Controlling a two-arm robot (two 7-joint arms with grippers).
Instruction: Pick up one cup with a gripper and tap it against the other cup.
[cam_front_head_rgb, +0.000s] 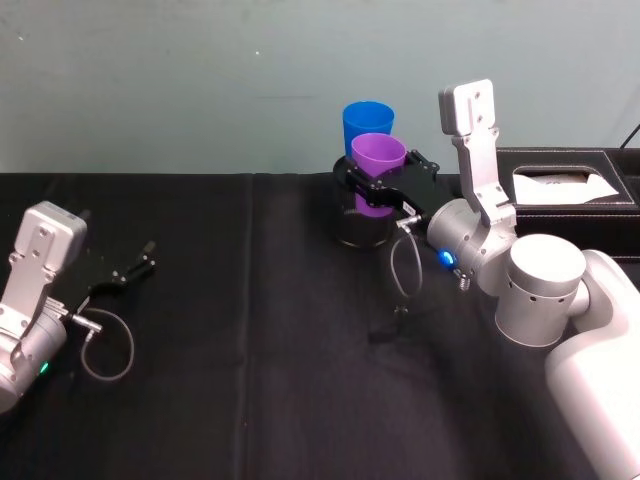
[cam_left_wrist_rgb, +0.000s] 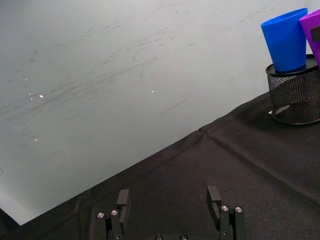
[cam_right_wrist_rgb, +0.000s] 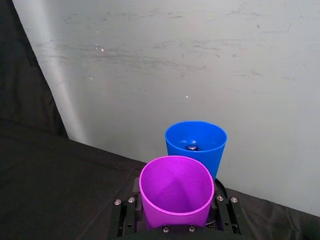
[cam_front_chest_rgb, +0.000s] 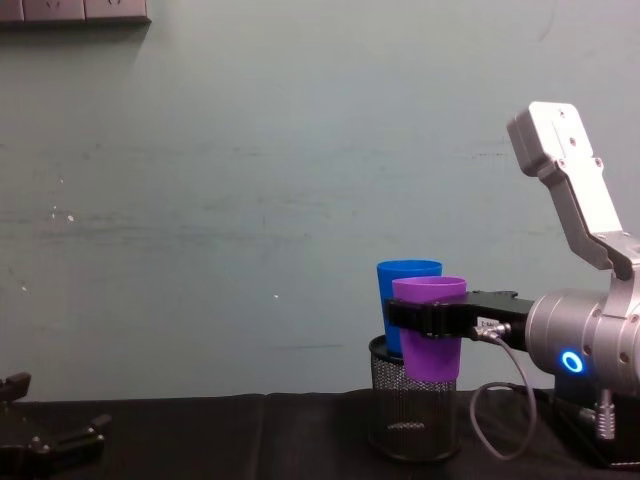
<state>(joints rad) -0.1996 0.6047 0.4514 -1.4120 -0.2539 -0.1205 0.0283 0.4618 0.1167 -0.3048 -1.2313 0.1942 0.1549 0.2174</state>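
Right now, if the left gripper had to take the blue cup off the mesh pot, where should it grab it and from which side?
Probably the upper wall of the blue cup, just below the rim, coming from the robot's left. It stands upright on top of the mesh pot, with its whole height above it, and the right gripper holding the purple cup blocks the front. The left gripper is open.

Before me runs a table (cam_front_head_rgb: 200, 330) covered in black cloth (cam_front_chest_rgb: 250, 440), creased in long folds running from its near edge to its far edge. Behind the far edge stands a pale blue-green wall (cam_front_head_rgb: 200, 80), scuffed with faint streaks and small white flecks. At the far right corner of the tabletop sits a black box (cam_front_head_rgb: 560, 180) with stitched edges.
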